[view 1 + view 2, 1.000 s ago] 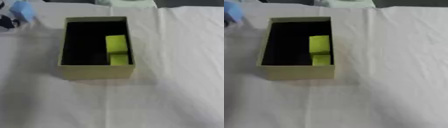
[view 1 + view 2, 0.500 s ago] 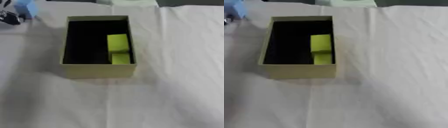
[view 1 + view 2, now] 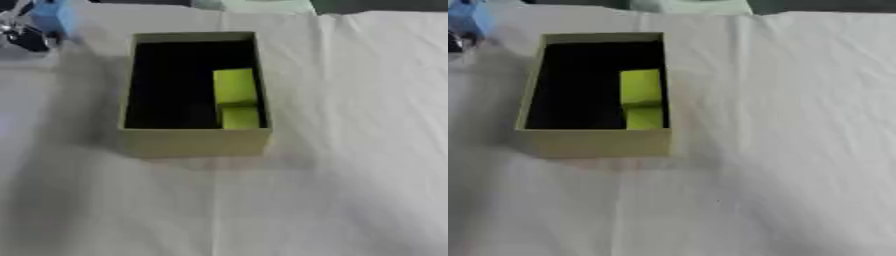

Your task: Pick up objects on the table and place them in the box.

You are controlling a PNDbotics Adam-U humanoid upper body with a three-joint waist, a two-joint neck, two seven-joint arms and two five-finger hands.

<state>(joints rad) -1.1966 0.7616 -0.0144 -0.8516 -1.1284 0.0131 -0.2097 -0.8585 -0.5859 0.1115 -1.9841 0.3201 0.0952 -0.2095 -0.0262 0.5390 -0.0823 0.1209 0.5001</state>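
Left eye view. The box (image 3: 194, 95), olive-walled and dark inside, is sitting on the white-clothed table (image 3: 350, 165); two yellow-green blocks are lying inside it along the right wall. Beyond the box's far-left corner, the left hand (image 3: 26, 35) is showing as a blurred dark shape with a light blue object (image 3: 51, 17) against it. Compared with a second ago, hand and blue object are sitting slightly nearer the box, which suggests the next item is being nudged along the table. Whether the fingers are clamped on the blue object cannot be told.

Right eye view. The box (image 3: 597, 92) and blocks (image 3: 641, 99) are appearing unchanged. Only a sliver of the blue object (image 3: 470, 20) and of the dark hand (image 3: 455, 42) is showing, to the left of the box's far end. The right hand is appearing nowhere.
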